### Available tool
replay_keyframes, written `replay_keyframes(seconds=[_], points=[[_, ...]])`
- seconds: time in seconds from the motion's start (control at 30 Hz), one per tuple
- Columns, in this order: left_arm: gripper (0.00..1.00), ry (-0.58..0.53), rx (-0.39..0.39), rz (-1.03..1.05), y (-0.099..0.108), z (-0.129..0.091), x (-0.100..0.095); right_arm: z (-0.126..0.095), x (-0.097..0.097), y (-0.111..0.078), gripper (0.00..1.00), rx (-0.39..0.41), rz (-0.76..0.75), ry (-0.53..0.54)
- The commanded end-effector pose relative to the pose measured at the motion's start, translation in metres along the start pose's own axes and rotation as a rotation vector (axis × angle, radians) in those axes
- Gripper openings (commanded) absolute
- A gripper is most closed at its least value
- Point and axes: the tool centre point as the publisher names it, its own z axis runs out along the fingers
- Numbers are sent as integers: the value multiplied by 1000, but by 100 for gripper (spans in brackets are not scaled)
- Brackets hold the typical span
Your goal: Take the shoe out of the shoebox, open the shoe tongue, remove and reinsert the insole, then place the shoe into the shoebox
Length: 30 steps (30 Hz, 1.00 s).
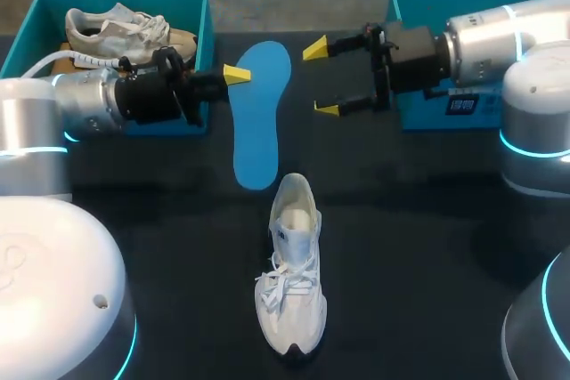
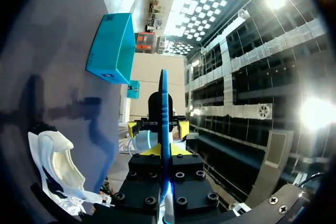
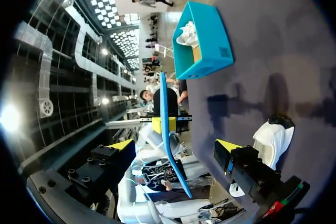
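Insole (image 1: 259, 122) seemingly clamped by left end effector (image 1: 233, 75); right end effector (image 1: 321, 79) agape.

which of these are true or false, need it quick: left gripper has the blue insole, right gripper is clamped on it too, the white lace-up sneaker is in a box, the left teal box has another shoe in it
1. The left gripper holds the flat blue foam insole. True.
2. The right gripper is clamped on the insole too. False: its fingers stand open, beside the insole and clear of it.
3. The white lace-up sneaker is in a box. False: it stands on the black table, outside both boxes.
4. The teal cardboard shoebox on the left has another pale shoe in it. True.
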Motion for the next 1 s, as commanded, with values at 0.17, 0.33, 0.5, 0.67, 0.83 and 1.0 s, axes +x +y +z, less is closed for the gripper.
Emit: replay_keyframes(seconds=[0.17, 0.33, 0.5, 0.67, 0.83, 1.0], points=[[0, -3, -1, 0, 0, 0, 0, 21, 3, 6, 100, 2, -32, 5], [0, -3, -1, 0, 0, 0, 0, 28, 6, 5, 100, 2, -54, 7], [0, -3, -1, 0, 0, 0, 0, 31, 7, 3, 100, 0, -63, 11], [0, -3, -1, 0, 0, 0, 0, 25, 13, -3, 100, -17, -35, -97], [0, -3, -1, 0, 0, 0, 0, 0, 25, -20, 100, -45, -20, -183], [0, -3, -1, 0, 0, 0, 0, -5, 44, -35, 100, -64, -18, -340]])
